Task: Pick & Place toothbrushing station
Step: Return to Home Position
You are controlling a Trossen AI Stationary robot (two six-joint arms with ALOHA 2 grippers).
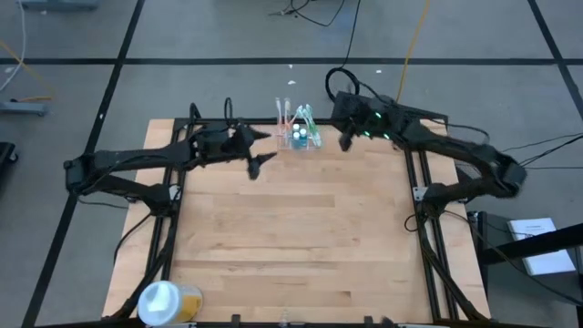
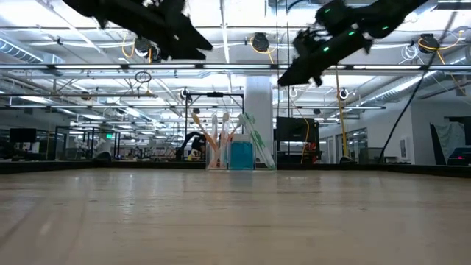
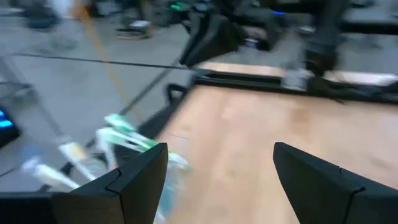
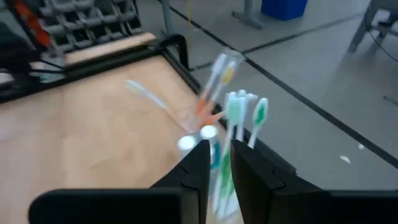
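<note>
Evidently the placing is done: the small clear, colourless plastic holder point(image 1: 299, 138) stands upright at the middle of the far edge of the pale wooden counter point(image 1: 291, 237). Several toothbrushes point(image 4: 236, 112) stand in it, green-headed ones among them.

The left gripper point(image 1: 262, 150) hangs above the counter just beside the holder. Its fingers are spread wide and carry nothing. The right gripper point(image 1: 346, 141) is raised on the holder's other side, near it but not touching. Only a narrow gap shows between its fingers, and nothing is held there.

I judge the step in hand to be the retreat to the rest pose. The next move calls for each arm to lift and draw back toward its own side, clear of the brush heads, so the holder is not tipped. The round white-and-yellow tub point(image 1: 164, 301) sits well apart at the near left corner.
</note>
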